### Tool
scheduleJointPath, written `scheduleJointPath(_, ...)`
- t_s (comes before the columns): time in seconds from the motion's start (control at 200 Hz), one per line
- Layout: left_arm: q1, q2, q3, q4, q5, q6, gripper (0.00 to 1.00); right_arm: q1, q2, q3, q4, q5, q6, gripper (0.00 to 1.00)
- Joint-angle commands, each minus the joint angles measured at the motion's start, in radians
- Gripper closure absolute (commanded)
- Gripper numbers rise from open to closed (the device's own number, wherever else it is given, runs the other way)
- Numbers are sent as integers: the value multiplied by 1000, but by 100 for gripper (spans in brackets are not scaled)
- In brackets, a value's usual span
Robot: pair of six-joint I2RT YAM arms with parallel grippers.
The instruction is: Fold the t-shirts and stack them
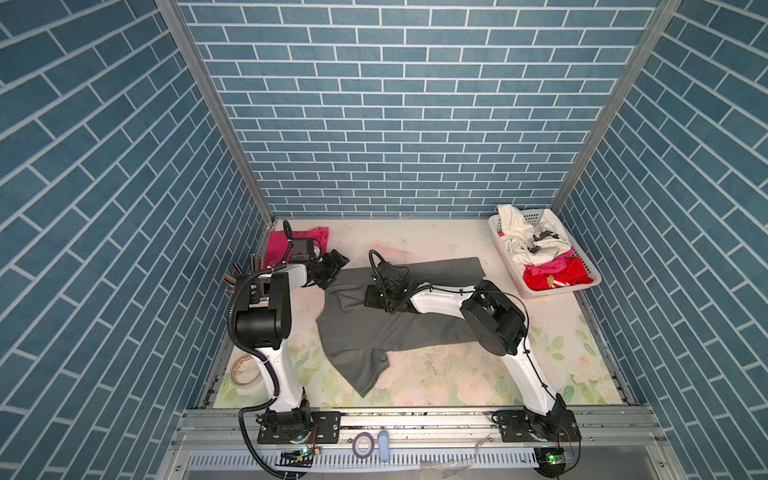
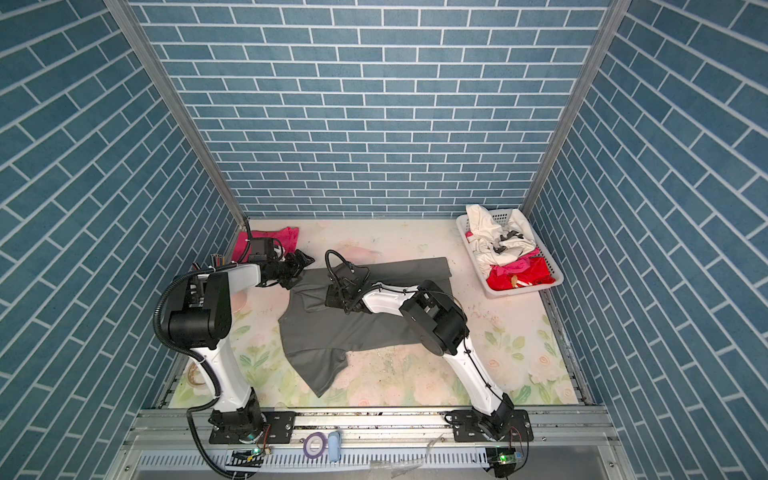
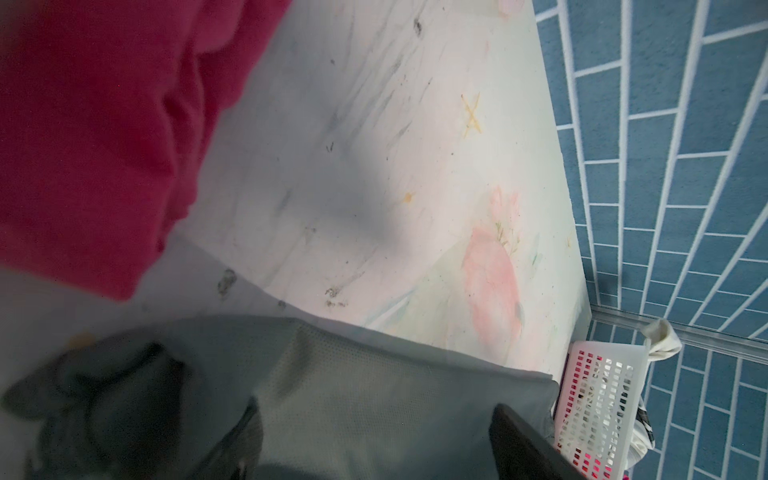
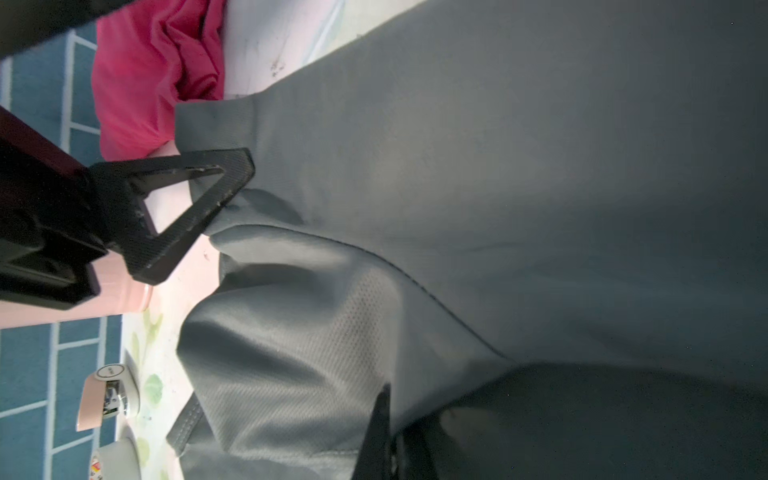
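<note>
A dark grey t-shirt lies spread across the middle of the table, one short sleeve pointing toward the front. A hot pink t-shirt lies folded in the far left corner. My left gripper hovers open over the grey shirt's far left edge, beside the pink cloth. My right gripper is down on the grey shirt's left part, shut on a raised fold of grey cloth. One left finger shows near that fold.
A white perforated basket holding white and red-pink clothes stands at the far right. A tape roll lies by the left arm's base. A purple ring sits on the front rail. Blue brick walls enclose three sides.
</note>
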Motion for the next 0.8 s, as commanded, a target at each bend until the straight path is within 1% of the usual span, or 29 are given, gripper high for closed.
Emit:
scheduleJointPath(0.0, 9, 30, -26, -14, -30, 4, 12, 6, -87, -24, -65, 46, -62, 95)
scheduleJointPath(0.13, 9, 31, -30, -15, -31, 7, 12, 7, -112, -28, -111, 33, -104, 95)
scheduleJointPath(0.195, 9, 31, -31, -18, -37, 10, 12, 6, -127, -41, -117, 32, -120, 93)
scheduleJointPath(0.235, 9, 30, -32, -18, -38, 10, 12, 5, -131, -44, -124, 27, -132, 88)
scheduleJointPath(0.335, 9, 30, -34, -22, -45, 13, 12, 4, -134, -41, -160, 15, -147, 72)
scheduleJointPath(0.42, 8, 31, -28, -30, -48, 18, 12, 5, -152, -76, -167, 1, -152, 57)
scheduleJointPath(0.455, 10, 29, -28, -34, -49, 20, 12, 0, -169, -92, -168, 1, -157, 55)
scheduleJointPath(0.475, 8, 28, -25, -36, -50, 22, 12, -2, -181, -106, -169, 2, -159, 52)
scheduleJointPath(0.505, 9, 26, -21, -43, -55, 25, 12, -10, -202, -125, -168, 3, -163, 50)
scheduleJointPath(0.525, 9, 23, -20, -48, -58, 28, 12, -15, -221, -136, -168, 4, -168, 46)
scheduleJointPath(0.565, 7, 14, -13, -61, -64, 34, 12, -32, -257, -161, -165, 4, -182, 45)
scheduleJointPath(0.585, 8, 6, -9, -67, -67, 37, 12, -41, -275, -170, -169, 6, -190, 41)
scheduleJointPath(0.61, 6, -3, -5, -74, -69, 39, 12, -52, -295, -178, -173, 6, -203, 39)
scheduleJointPath(0.625, 5, -9, -4, -75, -68, 39, 12, -61, -307, -179, -176, 4, -211, 38)
scheduleJointPath(0.64, 3, -17, -2, -76, -67, 39, 12, -71, -319, -181, -184, 2, -219, 34)
scheduleJointPath(0.715, 1, -62, 4, -78, -50, 33, 12, -120, -362, -182, -210, -20, -246, 31)
scheduleJointPath(0.725, -1, -68, 5, -79, -49, 31, 12, -127, -368, -185, -211, -23, -249, 28)
scheduleJointPath(0.76, -6, -91, 4, -75, -39, 24, 12, -151, -387, -199, -197, -32, -258, 26)
scheduleJointPath(0.775, -9, -106, 0, -72, -37, 20, 12, -161, -395, -205, -188, -37, -261, 22)
scheduleJointPath(0.795, -14, -121, -4, -66, -31, 15, 12, -177, -404, -214, -175, -45, -263, 21)
